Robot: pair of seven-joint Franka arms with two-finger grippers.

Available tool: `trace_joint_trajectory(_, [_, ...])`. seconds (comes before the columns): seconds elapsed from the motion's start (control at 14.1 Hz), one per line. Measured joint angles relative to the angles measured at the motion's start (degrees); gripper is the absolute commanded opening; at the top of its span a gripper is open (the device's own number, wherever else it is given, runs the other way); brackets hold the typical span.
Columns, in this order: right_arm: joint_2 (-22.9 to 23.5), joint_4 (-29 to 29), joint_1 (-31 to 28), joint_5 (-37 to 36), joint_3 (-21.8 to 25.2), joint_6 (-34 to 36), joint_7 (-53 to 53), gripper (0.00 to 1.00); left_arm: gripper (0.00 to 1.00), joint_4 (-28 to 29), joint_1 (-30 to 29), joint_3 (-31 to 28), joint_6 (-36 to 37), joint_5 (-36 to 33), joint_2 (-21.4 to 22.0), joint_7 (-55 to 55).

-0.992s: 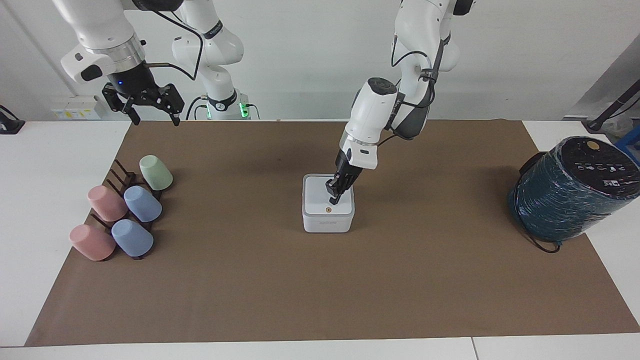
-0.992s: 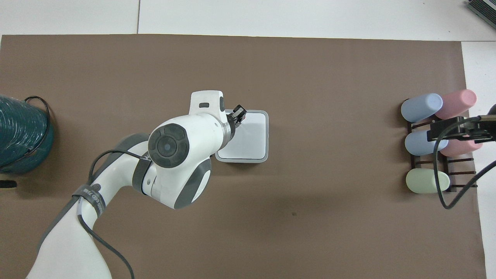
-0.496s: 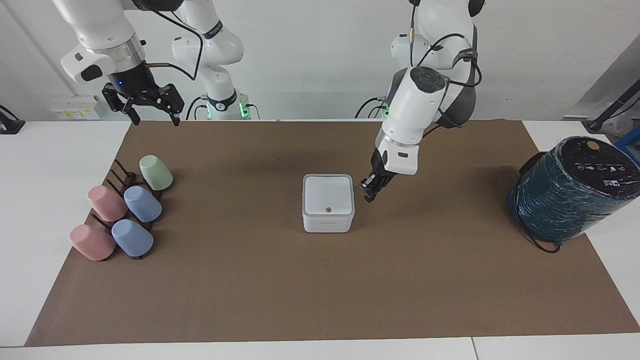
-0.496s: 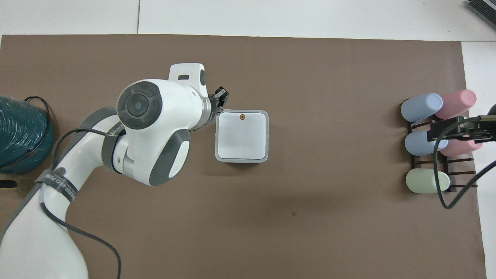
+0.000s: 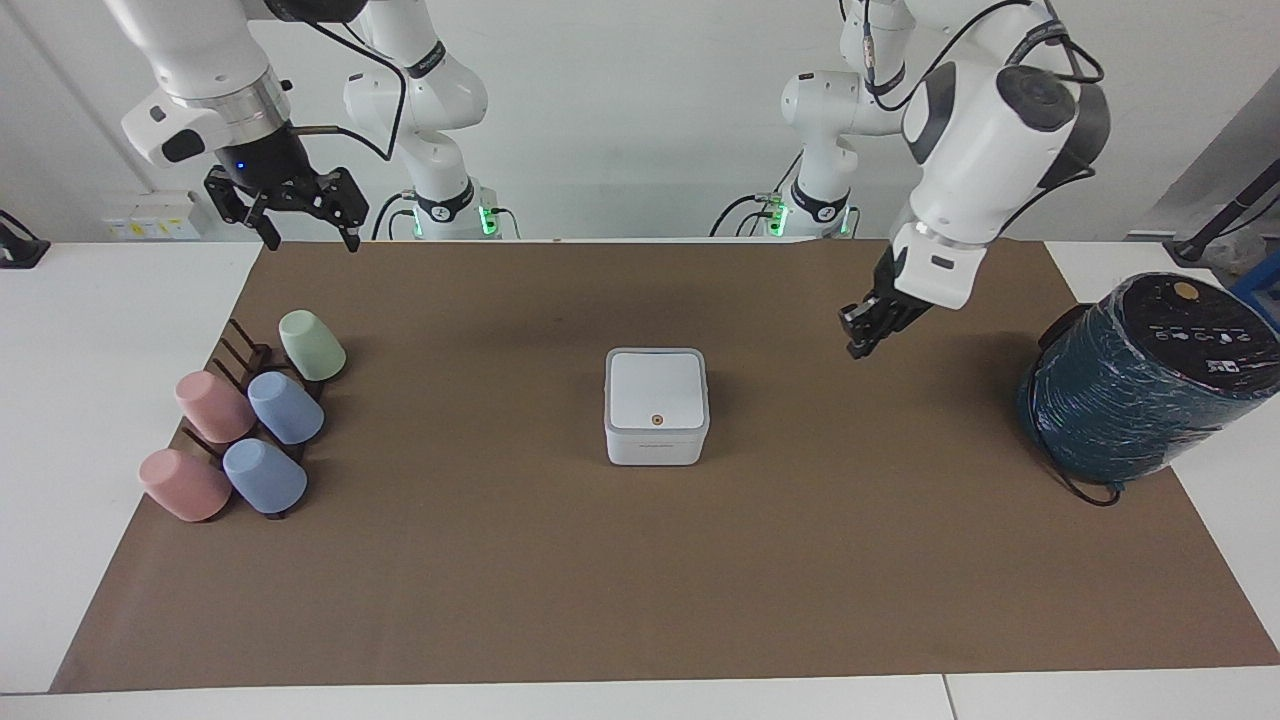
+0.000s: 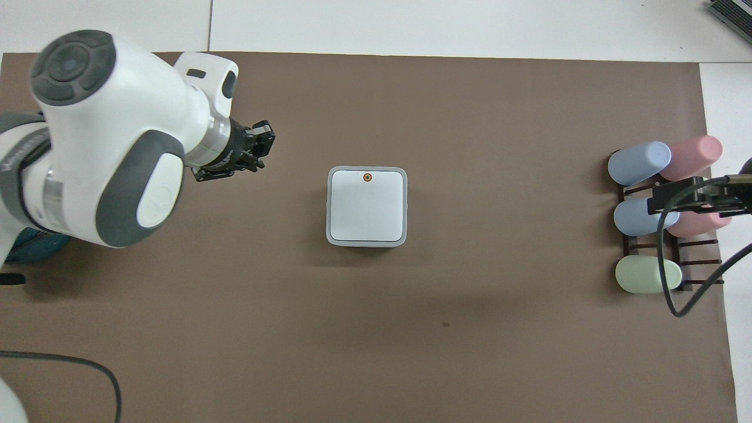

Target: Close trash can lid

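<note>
The small white trash can (image 5: 655, 445) stands in the middle of the brown mat. Its square white lid (image 5: 656, 388) with the orange dot lies flat on top of it, and it also shows in the overhead view (image 6: 367, 208). My left gripper (image 5: 858, 340) is slightly open and empty. It hangs in the air over the bare mat, between the can and the teal cylinder, apart from the can; it also shows in the overhead view (image 6: 263, 141). My right gripper (image 5: 310, 232) is open and empty, and waits raised at the right arm's end of the table.
A dark rack with several pastel cups (image 5: 250, 420) lies at the right arm's end of the mat, and shows in the overhead view (image 6: 652, 217). A large teal plastic-wrapped cylinder (image 5: 1140, 385) stands at the left arm's end. The brown mat (image 5: 640, 570) covers the table's middle.
My left gripper has lifted off the lid and swung away toward the left arm's end of the table. The lid stays flat on the can. The right arm has not moved.
</note>
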State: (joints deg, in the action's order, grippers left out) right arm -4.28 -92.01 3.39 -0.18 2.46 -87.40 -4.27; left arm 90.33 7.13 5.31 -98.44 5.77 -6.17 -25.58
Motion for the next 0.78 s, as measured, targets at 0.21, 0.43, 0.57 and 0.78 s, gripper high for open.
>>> trace_joint_trajectory(0.21, [0.0,0.0,0.0,0.0,0.0,0.0,0.0,1.00,0.26,0.0,-2.8,-0.2,5.3,-4.1,3.4,12.8])
trace_joint_trajectory(0.43, [0.0,0.0,0.0,0.0,0.0,0.0,0.0,1.00,0.33,0.0,-3.5,-0.3,7.0,-6.9,4.7,20.7])
trace_joint_trajectory(0.57, [0.0,0.0,0.0,0.0,0.0,0.0,0.0,1.00,0.35,0.3,-4.5,-0.3,7.2,-8.4,4.8,24.9])
trace_joint_trajectory(0.78, [0.0,0.0,0.0,0.0,0.0,0.0,0.0,1.00,0.41,0.9,-5.2,-0.3,7.2,-9.6,5.0,27.3])
